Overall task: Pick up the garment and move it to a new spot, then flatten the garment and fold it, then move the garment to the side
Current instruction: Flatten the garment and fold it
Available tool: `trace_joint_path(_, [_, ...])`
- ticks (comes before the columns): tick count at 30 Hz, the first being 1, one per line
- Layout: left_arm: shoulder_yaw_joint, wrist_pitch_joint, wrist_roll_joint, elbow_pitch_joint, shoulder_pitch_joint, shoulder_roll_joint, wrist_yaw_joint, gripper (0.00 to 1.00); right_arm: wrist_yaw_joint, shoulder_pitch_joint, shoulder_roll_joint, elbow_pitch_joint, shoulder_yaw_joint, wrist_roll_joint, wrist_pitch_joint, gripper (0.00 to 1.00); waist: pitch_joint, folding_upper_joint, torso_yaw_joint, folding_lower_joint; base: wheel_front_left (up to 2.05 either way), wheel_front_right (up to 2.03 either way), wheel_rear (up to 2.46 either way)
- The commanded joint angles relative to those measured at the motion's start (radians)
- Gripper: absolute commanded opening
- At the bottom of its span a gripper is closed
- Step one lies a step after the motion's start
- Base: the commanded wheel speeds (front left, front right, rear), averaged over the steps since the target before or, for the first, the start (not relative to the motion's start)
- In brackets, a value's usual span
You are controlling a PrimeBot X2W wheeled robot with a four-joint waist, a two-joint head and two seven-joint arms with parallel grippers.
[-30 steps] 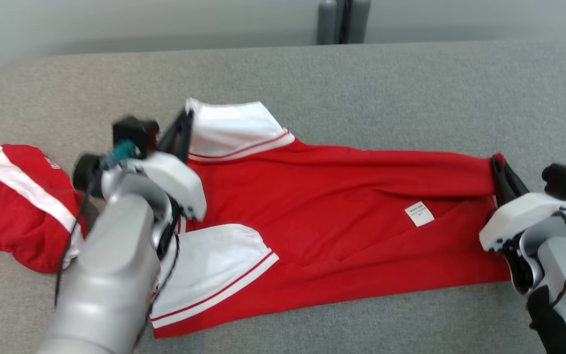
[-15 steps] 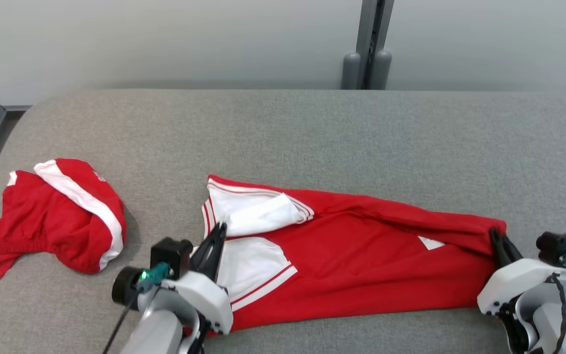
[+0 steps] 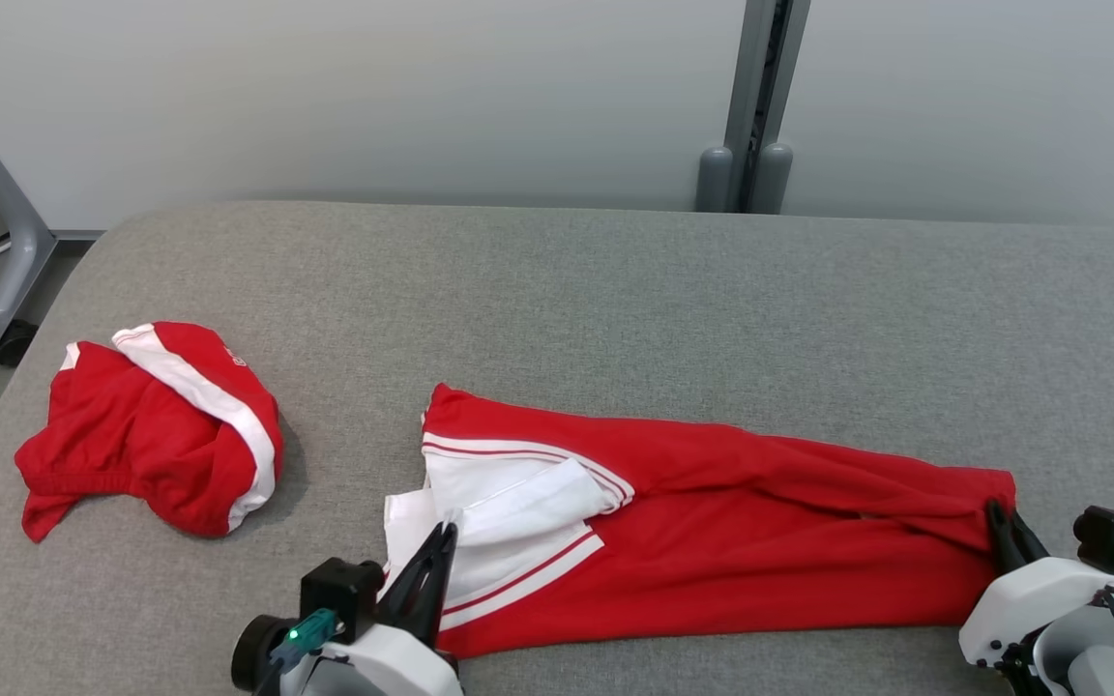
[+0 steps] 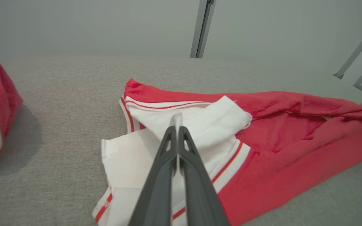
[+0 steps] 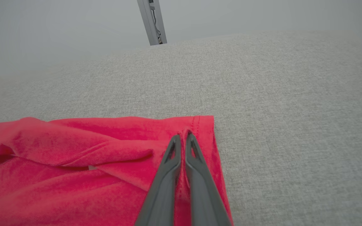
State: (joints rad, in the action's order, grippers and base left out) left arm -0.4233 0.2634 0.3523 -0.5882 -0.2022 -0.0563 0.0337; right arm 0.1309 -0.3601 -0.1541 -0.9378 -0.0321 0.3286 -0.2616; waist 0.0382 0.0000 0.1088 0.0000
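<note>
Garment (image 3: 760, 551) is lying right of the crumpled red bundle (image 3: 151, 425) in the head view, its long axis running away from that bundle; the left gripper (image 3: 448, 532) is holding the end nearer the bundle, the right gripper (image 3: 995, 509) the far hem. Left wrist view: fingers (image 4: 163, 175) are pinching together on white cloth. Right wrist view: fingers (image 5: 163, 188) are clamping the red hem.

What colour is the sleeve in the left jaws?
The sleeve is white with thin red edge stripes; the garment is otherwise red. Best in the left wrist view.
</note>
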Motion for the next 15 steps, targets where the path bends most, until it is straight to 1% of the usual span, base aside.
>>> trace_joint_path(1, [0.015,0.002,0.01,0.02,0.027,-0.013,-0.008,0.0,0.0,0.012,-0.008,0.0,0.016,-0.016,-0.005,0.0,0.002,0.0,0.004,0.0,0.0,0.0,0.0])
trace_joint_path(4, [0.035,0.002,0.014,0.059,0.063,-0.025,-0.016,0.0,0.0,0.024,-0.008,0.003,0.046,-0.037,-0.005,0.0,0.001,0.0,0.014,0.0,0.0,0.0,0.0])
trace_joint_path(10, [0.03,0.001,0.02,0.046,0.092,-0.038,-0.011,0.0,0.0,0.046,0.001,0.013,0.078,-0.058,-0.005,0.0,0.0,0.0,0.015,0.0,0.0,0.0,0.0])
trace_joint_path(11, [0.029,0.001,0.024,0.042,0.096,-0.036,-0.01,0.05,0.0,0.049,0.004,0.013,0.082,-0.06,-0.005,0.0,0.0,0.0,0.014,0.0,0.0,0.0,0.0])
trace_joint_path(12, [0.025,0.001,0.022,0.035,0.097,-0.035,-0.011,0.37,0.0,0.048,0.006,0.011,0.088,-0.061,-0.005,0.0,0.001,0.0,0.012,0.0,0.0,0.0,0.0])
trace_joint_path(13, [0.024,0.001,0.021,0.033,0.099,-0.032,-0.011,0.92,0.0,0.048,0.008,0.011,0.096,-0.061,-0.005,0.41,0.002,0.0,0.01,0.0,0.0,0.0,0.0])
trace_joint_path(14, [0.024,0.002,0.02,0.031,0.1,-0.029,-0.013,1.0,0.0,0.047,0.01,0.015,0.104,-0.061,-0.005,0.98,0.003,0.0,0.008,0.0,0.0,0.0,0.0])
trace_joint_path(15, [0.022,0.001,0.014,0.028,0.103,-0.027,-0.015,1.0,0.0,0.047,0.013,0.017,0.11,-0.064,-0.005,1.0,0.004,0.0,0.005,0.0,0.0,0.0,0.0])
